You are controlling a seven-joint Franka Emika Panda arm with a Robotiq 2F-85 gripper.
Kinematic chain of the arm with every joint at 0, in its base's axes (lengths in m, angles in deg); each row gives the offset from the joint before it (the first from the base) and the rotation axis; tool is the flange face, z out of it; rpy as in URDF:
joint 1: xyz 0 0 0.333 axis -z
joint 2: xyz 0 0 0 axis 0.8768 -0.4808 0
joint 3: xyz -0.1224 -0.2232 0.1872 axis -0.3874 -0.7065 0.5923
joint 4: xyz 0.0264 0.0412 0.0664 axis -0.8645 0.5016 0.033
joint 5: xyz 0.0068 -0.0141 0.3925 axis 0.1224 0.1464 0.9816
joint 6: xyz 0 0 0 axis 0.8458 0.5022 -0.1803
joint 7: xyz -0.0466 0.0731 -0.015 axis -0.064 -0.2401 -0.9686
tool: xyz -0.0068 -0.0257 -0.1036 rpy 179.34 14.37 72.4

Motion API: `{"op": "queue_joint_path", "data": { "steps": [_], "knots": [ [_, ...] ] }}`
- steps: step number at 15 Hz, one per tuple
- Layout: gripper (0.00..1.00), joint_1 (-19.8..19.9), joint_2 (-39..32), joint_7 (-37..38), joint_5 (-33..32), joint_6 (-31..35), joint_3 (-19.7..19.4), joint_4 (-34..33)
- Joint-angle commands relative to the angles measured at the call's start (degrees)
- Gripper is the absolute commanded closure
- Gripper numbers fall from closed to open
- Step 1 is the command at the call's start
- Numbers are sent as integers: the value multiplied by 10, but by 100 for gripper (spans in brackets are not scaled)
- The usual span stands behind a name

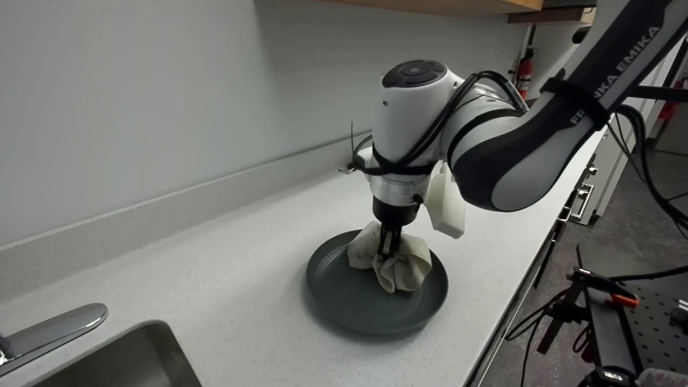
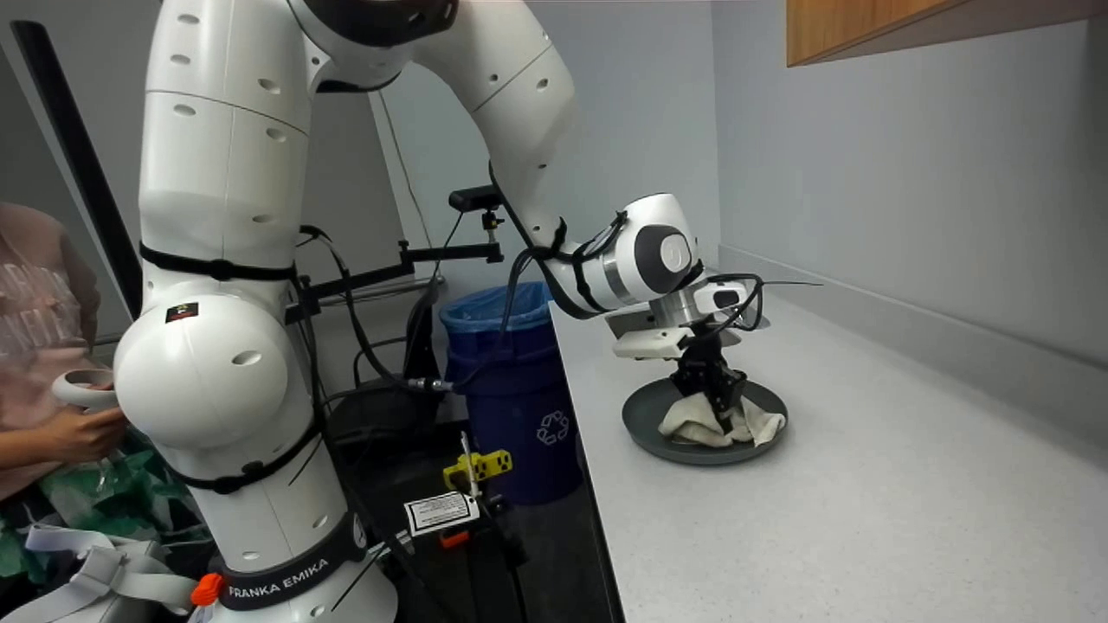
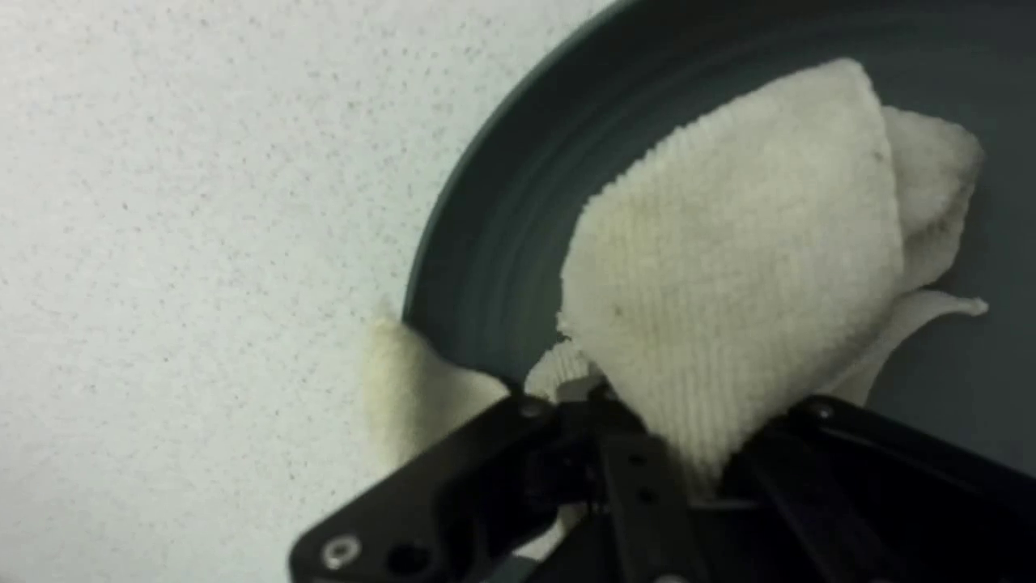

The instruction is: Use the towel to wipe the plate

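A dark grey-green round plate [image 1: 349, 301] lies flat on the counter; it also shows in an exterior view [image 2: 645, 422] and in the wrist view [image 3: 502, 219]. A cream ribbed towel [image 1: 411, 266] is bunched on the plate, seen also in an exterior view [image 2: 691, 420] and in the wrist view [image 3: 736, 235]. My gripper [image 1: 386, 253] points down over the plate and is shut on the towel's middle; folds spread out on both sides of the fingers. In the wrist view the gripper [image 3: 680, 429] pinches the cloth, and its fingertips are partly hidden by it.
A sink [image 1: 129, 360] and a faucet [image 1: 59, 333] are at the near left of the counter [image 1: 226, 269]. A wall with a low backsplash runs behind the plate. A wooden cabinet [image 2: 909, 30] hangs above. A blue bin [image 2: 519, 407] stands off the counter edge.
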State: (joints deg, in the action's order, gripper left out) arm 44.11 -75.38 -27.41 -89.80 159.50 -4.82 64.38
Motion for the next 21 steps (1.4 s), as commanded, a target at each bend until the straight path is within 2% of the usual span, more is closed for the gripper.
{"op": "queue_joint_path", "data": {
  "steps": [1,6,13,18,21],
  "knots": [
    [97,-2,25,1,17,2,27,34],
    [97,-1,10,-10,39,5,60,5],
    [97,-3,-11,-12,43,12,67,-67],
    [97,-7,2,-17,67,47,82,-101],
    [97,-5,3,-32,103,81,106,-121]
  ]
}}
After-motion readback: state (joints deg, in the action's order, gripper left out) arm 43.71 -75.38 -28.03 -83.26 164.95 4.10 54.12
